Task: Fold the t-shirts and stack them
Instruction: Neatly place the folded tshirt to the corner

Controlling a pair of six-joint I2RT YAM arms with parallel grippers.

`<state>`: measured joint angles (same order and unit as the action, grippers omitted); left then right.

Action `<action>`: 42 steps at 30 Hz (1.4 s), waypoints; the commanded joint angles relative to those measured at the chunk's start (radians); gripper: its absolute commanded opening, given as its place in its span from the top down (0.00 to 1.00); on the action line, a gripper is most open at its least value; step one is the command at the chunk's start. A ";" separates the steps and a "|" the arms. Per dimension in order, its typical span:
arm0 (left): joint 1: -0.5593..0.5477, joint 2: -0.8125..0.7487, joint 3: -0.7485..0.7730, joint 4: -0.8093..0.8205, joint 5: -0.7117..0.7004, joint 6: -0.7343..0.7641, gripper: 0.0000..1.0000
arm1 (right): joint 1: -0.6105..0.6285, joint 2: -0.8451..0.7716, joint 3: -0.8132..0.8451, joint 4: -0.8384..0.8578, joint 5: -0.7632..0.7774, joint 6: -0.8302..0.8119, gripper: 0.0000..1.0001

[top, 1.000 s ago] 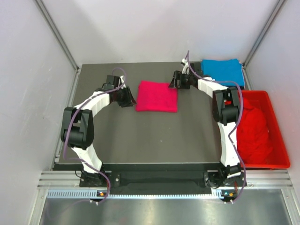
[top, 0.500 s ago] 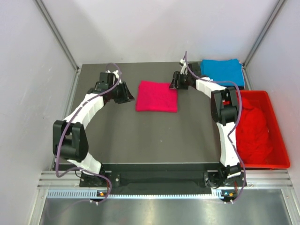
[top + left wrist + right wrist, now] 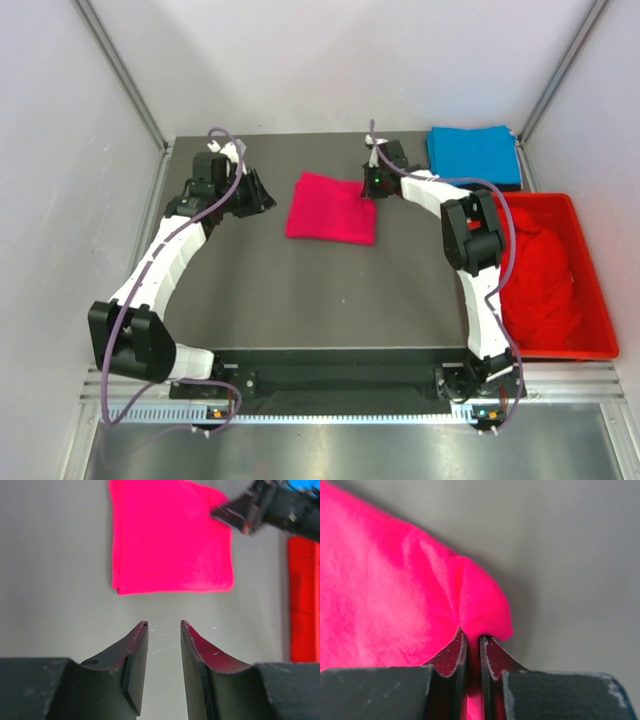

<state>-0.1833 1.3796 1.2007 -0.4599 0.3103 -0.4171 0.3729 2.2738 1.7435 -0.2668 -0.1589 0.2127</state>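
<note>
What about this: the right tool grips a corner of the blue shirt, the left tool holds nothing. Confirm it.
Wrong shirt. The right tool grips a corner of the pink shirt, as the right wrist view shows; the blue shirt lies untouched at the far right. The left tool holds nothing.

Our left arm reaches far forward, elbow down near its base, wrist turned inward. Our left gripper hangs free, jaws partly apart, a narrow gap between the fingertips and nothing in it. Our right arm rises from its base, bends at the elbow and stretches inward. Our right gripper is clamped on a corner of the pink t-shirt, with cloth bunched just ahead of the fingertips.
</note>
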 commanded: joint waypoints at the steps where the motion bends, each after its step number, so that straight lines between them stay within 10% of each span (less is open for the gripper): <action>1: 0.007 -0.063 -0.041 0.015 -0.111 0.044 0.62 | 0.106 -0.134 -0.058 -0.040 0.177 -0.035 1.00; 42: 0.010 -0.057 -0.128 0.130 -0.025 0.104 0.62 | -0.157 -0.220 0.261 -0.288 0.240 -0.743 1.00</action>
<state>-0.1776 1.3376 1.0729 -0.3889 0.2596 -0.3359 0.2459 2.1231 1.9450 -0.5488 0.0525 -0.4438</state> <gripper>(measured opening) 0.376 0.054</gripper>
